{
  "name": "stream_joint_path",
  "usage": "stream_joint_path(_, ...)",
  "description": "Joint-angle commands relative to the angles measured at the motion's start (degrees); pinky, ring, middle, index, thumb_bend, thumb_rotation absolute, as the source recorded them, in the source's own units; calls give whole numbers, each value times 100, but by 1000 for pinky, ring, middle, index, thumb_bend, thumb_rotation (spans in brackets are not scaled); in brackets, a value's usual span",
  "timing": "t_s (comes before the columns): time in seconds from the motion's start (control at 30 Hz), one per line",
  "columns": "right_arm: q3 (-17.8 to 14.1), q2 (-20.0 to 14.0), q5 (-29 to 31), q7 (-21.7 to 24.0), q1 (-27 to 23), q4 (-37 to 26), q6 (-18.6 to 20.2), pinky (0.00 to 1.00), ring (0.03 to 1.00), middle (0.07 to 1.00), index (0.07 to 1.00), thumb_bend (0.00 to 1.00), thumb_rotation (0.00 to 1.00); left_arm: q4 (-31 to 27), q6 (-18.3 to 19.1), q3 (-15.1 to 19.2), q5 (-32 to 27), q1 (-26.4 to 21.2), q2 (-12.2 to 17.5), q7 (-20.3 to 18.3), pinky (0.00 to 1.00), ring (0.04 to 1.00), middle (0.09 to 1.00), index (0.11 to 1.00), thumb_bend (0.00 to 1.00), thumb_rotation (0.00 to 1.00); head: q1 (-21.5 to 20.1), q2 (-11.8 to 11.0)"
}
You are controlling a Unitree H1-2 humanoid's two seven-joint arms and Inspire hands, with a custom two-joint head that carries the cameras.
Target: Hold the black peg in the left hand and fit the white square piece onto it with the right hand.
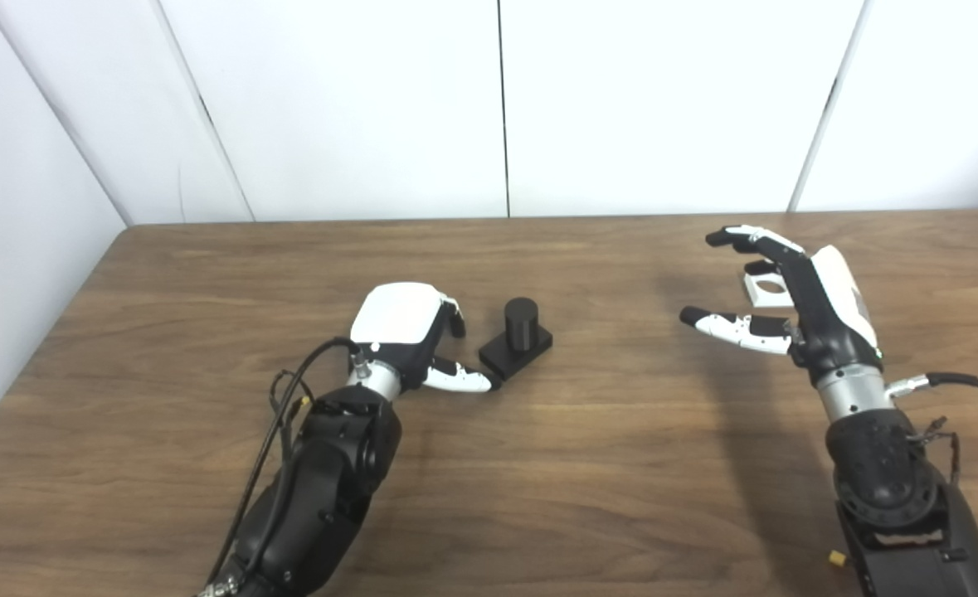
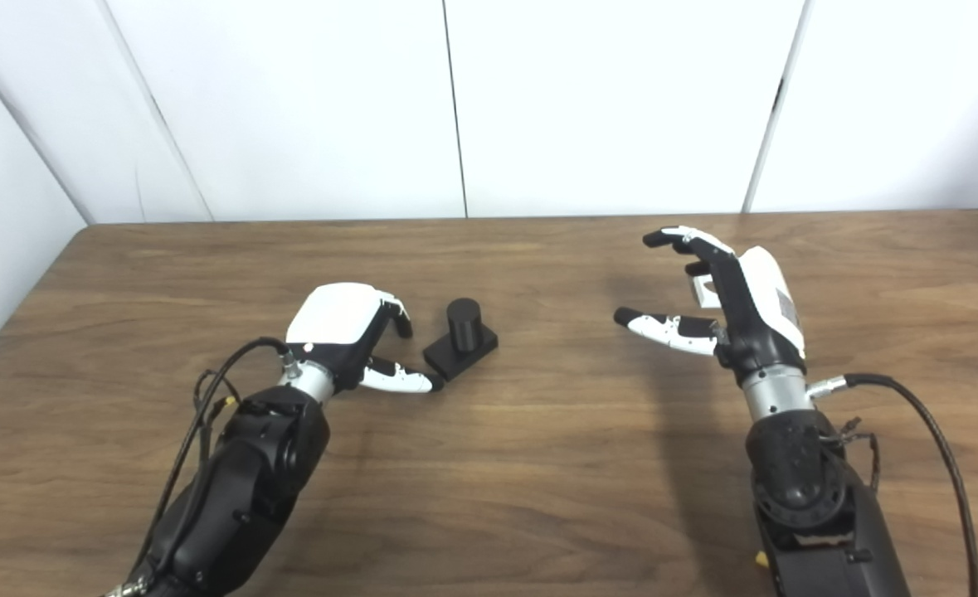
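The peg (image 1: 518, 335) stands upright on its square base near the middle of the table (image 1: 588, 464), toward the left, with wide bare wood between it and the near edge. The left hand (image 1: 410, 332) sits just beside it, fingers curled in, holding nothing, thumb tip almost at the base. Toward the right edge, the right hand (image 1: 787, 303) hovers open and empty, partly hiding the white piece (image 1: 766, 288) behind it

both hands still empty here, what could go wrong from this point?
1. The left hand is beside the black peg, its thumb tip near the base corner; closing off-centre could push or tip the peg rather than grip it.
2. The right hand hides much of the white square piece, so the head cameras may misjudge its pose and the fingers could nudge it away.
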Motion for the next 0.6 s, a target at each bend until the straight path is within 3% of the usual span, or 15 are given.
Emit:
stream_joint_path(0.0, -13, -4, -14, -143, -262, -117, -225, 719, 807, 818, 716, 717, 229, -246, 17, 48, 90, -303, 62, 16, 753, 840, 858, 641, 997, 647, 7, 3)
stream_joint_path(0.57, -13, 0, -8, -141, -238, -168, -146, 726, 814, 825, 722, 712, 224, -360, 124, 26, 205, -332, -19, -99, 745, 845, 867, 654, 999, 682, 43, 25)
